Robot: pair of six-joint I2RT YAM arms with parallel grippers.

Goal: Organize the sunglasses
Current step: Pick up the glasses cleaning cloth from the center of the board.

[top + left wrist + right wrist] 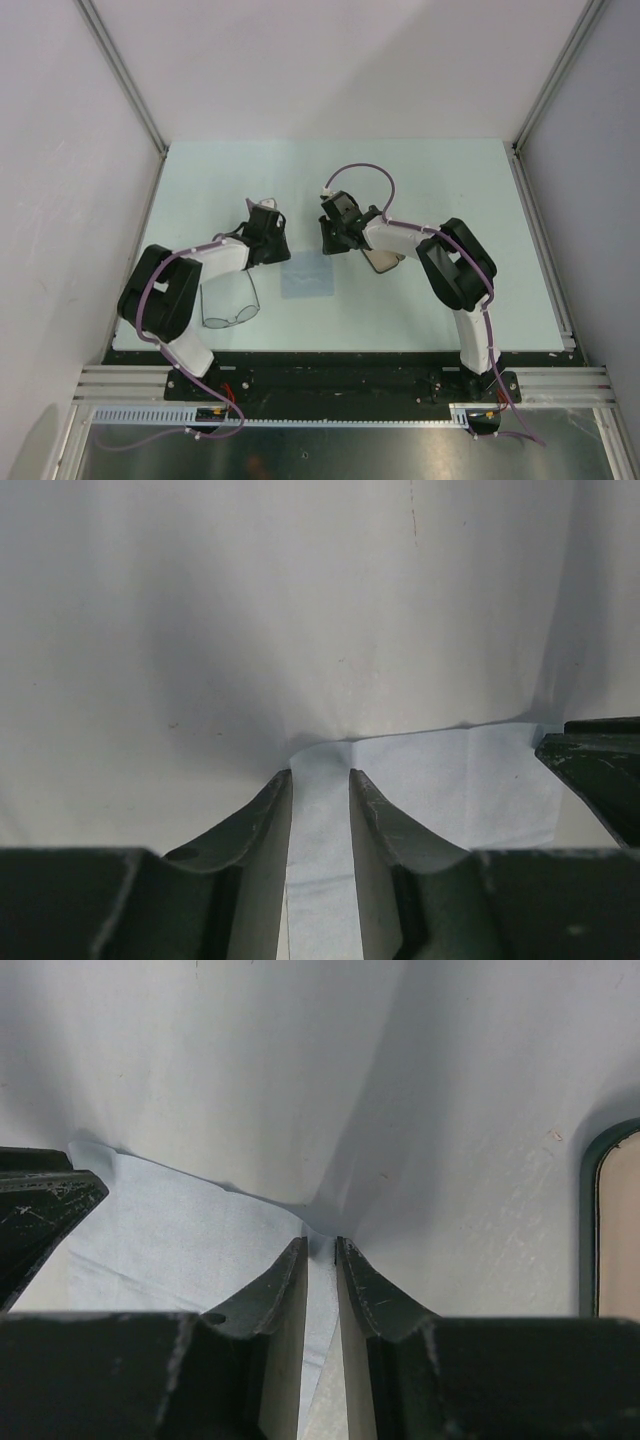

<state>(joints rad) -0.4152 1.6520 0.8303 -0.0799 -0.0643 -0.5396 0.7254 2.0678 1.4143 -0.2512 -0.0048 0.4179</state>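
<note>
The sunglasses (231,310) lie on the table near its front edge, next to my left arm's elbow and away from both grippers. The pale blue cloth (306,276) lies flat at the centre. My left gripper (282,250) is open, its tips straddling the cloth's far left corner (440,780) with the cloth showing through the gap (320,775). My right gripper (332,246) stands at the cloth's far right corner (170,1230). Its jaws are a narrow gap apart (321,1245), with cloth showing between them.
The open case (385,260) with its beige inside lies under my right forearm; its rim shows at the right edge of the right wrist view (590,1210). Each wrist view catches the other gripper's dark finger at its edge. White walls stand behind and at both sides.
</note>
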